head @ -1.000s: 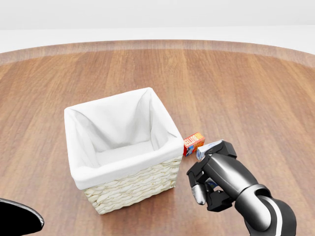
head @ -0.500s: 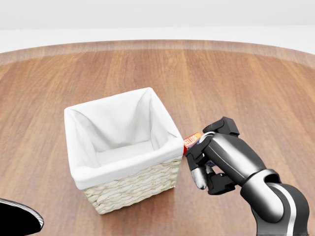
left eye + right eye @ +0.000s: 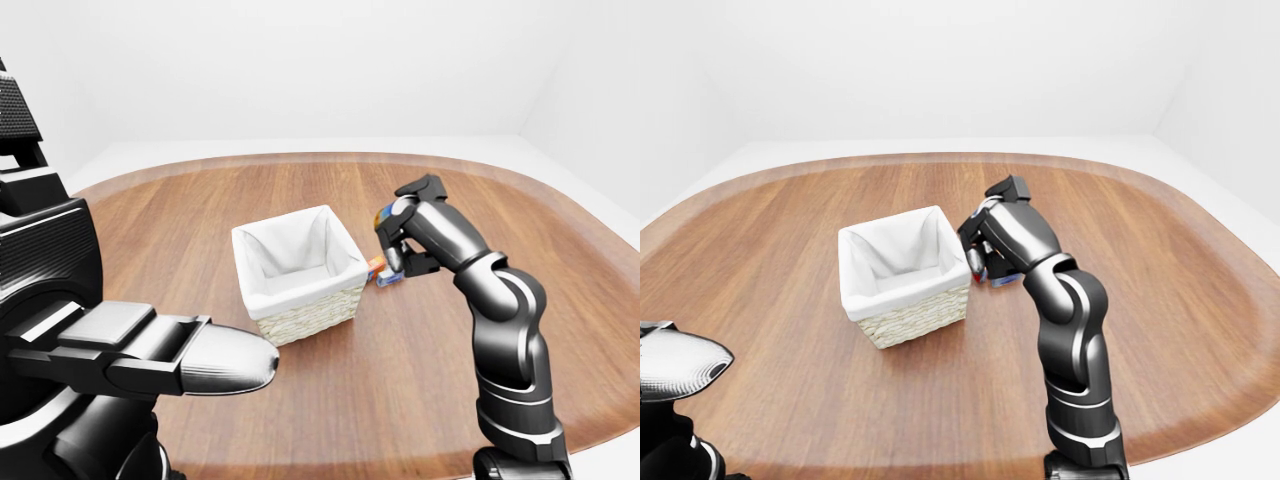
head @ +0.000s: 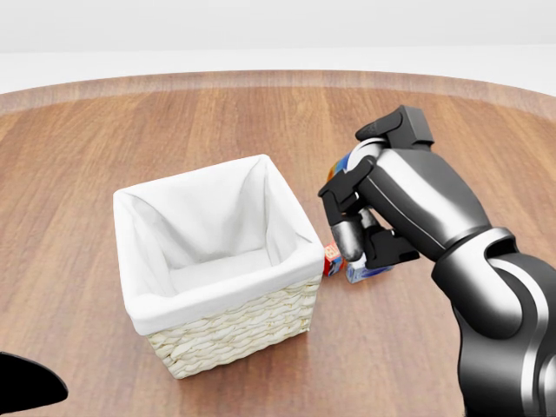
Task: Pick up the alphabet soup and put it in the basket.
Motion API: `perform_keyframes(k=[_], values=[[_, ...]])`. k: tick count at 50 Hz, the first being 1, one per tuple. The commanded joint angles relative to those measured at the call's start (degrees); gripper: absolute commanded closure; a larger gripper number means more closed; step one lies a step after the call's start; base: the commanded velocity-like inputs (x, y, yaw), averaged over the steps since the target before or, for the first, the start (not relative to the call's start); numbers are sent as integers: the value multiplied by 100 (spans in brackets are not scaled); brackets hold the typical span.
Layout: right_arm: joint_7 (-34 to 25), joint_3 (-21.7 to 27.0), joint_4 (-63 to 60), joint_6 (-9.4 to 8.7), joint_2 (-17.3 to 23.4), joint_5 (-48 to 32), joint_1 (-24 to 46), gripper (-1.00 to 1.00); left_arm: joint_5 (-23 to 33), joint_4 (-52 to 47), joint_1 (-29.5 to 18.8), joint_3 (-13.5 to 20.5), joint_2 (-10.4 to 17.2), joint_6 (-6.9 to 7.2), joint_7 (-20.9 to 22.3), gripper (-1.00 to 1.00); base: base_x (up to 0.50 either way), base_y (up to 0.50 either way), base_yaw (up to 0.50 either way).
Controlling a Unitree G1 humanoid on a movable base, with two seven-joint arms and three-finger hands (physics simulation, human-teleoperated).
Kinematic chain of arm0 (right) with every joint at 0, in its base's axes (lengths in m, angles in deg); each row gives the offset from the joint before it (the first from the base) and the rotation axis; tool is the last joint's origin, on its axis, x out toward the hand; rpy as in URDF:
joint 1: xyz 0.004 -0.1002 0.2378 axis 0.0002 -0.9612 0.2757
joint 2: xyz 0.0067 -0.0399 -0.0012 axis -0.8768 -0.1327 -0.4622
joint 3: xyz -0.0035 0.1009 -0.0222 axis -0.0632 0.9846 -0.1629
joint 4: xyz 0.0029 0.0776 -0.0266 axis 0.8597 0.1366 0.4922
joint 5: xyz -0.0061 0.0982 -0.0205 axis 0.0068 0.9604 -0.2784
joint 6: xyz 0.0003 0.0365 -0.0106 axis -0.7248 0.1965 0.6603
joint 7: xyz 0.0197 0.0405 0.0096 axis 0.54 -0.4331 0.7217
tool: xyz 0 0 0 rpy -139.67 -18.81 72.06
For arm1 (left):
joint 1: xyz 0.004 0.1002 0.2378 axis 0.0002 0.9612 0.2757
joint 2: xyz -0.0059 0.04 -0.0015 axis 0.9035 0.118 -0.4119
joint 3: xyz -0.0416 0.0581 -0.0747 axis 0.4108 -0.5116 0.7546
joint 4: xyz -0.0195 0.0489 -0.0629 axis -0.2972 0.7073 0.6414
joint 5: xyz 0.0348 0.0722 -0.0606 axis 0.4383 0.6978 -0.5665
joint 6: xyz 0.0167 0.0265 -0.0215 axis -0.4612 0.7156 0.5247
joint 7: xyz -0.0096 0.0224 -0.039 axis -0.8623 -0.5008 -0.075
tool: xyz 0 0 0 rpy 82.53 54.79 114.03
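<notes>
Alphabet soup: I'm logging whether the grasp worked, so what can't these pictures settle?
- Whether the right hand grips a can: head view, fingers cover all but a coloured sliver.
- Objects beside the basket: both eye views too small, hand overlaps them.
- Left hand: left-eye view, partly cut off by the picture's edge.

A broad, rounded worktop (image 4: 174, 122) of brown wood planks is seen. A square woven wicker basket (image 4: 217, 265) lined with white cloth is set upon it. Just beside the basket's right side in the head view, a small orange-red box (image 4: 331, 259) lies on the wood.
</notes>
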State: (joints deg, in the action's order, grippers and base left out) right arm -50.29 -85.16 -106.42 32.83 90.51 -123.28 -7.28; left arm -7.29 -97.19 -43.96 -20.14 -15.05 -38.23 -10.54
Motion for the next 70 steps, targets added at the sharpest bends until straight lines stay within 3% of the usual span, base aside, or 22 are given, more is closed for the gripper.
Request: perform_keyframes(k=[1, 15, 22, 25, 30, 40, 50, 67, 70], values=[[0, 14, -325, 0, 123, -155, 635, 95, 104, 0, 10, 11, -71, 0, 102, -100, 0, 0, 0], [0, -37, -524, 0, 51, 12, 754, 100, 159, 0, 45, 5, -99, 0, 156, -100, 0, 0, 0], [0, -103, -612, 0, 15, 50, 972, 89, 142, 0, 15, 5, -96, 0, 135, -100, 0, 0, 0], [0, -203, -698, 0, -69, 123, 986, 93, 152, 0, 23, -13, -98, 0, 127, -100, 0, 0, 0], [0, -443, -827, 0, -259, 69, 765, 93, 141, 0, 22, -9, -92, 0, 112, -100, 0, 0, 0], [0, -919, -897, 0, -785, -349, 1190, 92, 101, 0, 4, -2, -85, 0, 80, -100, 0, 0, 0], [0, -1305, -672, 0, -1398, -792, 1143, 91, 88, 0, 0, -26, -81, 0, 56, -100, 0, 0, 0], [0, -1132, 1076, 0, -1505, -429, 1922, 91, 328, 0, 20, -89, -191, 0, 269, -100, 0, 0, 0], [264, -1084, 1413, 0, -1506, -349, 1986, 91, 337, 0, -20, -96, -207, 0, 276, -100, 0, 0, 0]])
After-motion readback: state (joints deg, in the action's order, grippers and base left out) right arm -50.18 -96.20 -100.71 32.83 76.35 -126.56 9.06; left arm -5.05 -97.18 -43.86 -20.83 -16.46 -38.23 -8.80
